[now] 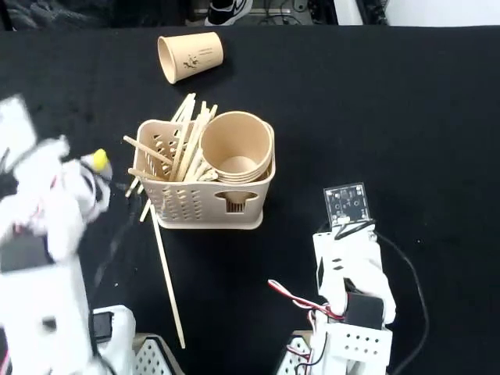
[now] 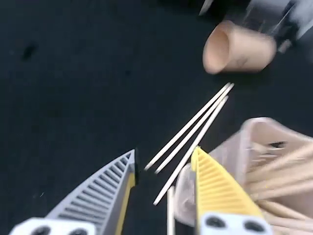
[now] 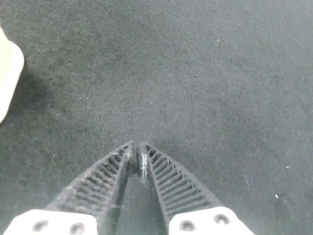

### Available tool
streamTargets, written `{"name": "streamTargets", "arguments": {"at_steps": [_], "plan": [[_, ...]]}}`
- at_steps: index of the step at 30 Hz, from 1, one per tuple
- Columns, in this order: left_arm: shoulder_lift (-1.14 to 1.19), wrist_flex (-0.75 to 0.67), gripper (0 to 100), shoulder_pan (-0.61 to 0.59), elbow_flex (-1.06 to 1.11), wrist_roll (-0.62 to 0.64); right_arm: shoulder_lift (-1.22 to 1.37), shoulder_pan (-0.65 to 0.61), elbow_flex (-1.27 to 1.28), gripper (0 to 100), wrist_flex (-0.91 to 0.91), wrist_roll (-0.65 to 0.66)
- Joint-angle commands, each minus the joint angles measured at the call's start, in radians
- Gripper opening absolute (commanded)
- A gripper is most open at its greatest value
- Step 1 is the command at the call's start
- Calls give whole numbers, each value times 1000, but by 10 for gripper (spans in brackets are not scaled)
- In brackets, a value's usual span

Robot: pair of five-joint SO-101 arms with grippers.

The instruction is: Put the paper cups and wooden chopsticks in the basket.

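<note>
A beige slotted basket [image 1: 205, 205] stands mid-table, holding stacked paper cups [image 1: 237, 148] and several wooden chopsticks [image 1: 184, 141]. One paper cup [image 1: 190, 56] lies on its side on the black cloth beyond the basket; the left wrist view has this cup [image 2: 239, 49] ahead. A loose chopstick [image 1: 169, 285] slants from the basket's near left corner toward the front edge. My left gripper [image 2: 164, 152] is open beside the basket [image 2: 266, 142], near chopstick tips [image 2: 190, 129] that stick out over the rim. My right gripper [image 3: 136, 148] is shut and empty above bare cloth.
Black cloth covers the table. The left arm [image 1: 47, 226] rises at the left of the basket and the right arm [image 1: 351, 269] sits at the front right. A basket corner [image 3: 7, 73] edges the right wrist view. A shoe [image 1: 228, 11] lies beyond the far edge.
</note>
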Motion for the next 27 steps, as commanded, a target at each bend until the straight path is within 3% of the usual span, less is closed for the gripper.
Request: {"name": "streamTargets", "arguments": {"at_steps": [1, 5, 13, 18, 27], "plan": [[319, 12, 189, -24, -134, -107, -47, -14, -4, 12, 5, 2], [566, -9, 189, -18, -183, -186, -47, -14, -4, 12, 5, 2], [911, -80, 188, 19, -305, -130, -47, -14, -4, 12, 5, 2], [1020, -172, 189, 91, -325, -127, -47, -14, -4, 12, 5, 2], [1128, -180, 189, 191, -412, -150, -47, -14, -4, 12, 5, 2]]}}
